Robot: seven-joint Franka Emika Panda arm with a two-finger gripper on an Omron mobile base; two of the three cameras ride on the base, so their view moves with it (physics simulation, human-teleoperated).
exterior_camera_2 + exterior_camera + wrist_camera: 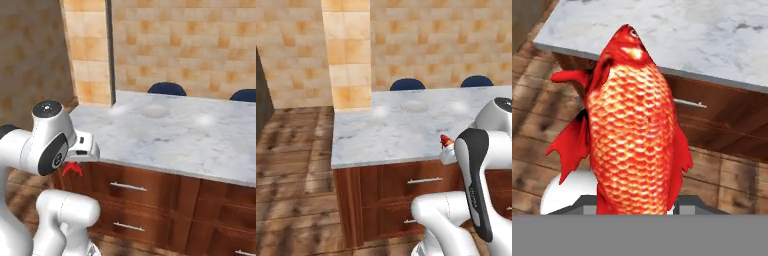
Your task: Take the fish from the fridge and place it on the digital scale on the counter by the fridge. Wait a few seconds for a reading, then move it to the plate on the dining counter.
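— Fish point(634, 125) first: where is it?

— Clamped in the gripper point(74, 169), held in the air in front of the dining counter point(381, 142), off its near edge and over the wood floor point(296, 170). The hand view has it up close, red-orange and scaly, head pointing toward the marble top.

— And the claw itself?

— Well open, jaws pinched on the fish's tail end. From the right base view only a red fin pokes out below the hand; from the left base view a bit of red peeks past the arm.

— Plate point(414, 106)?

— Pale, round, shallow, sitting on the marble toward the far side, close to the tiled pillar point(346, 55). Nothing on it. It lies well apart from the fish.

— Anything else around?

— Two dark blue chair backs point(166, 88) behind the island, and silver handles on the drawers point(128, 186) below the top.
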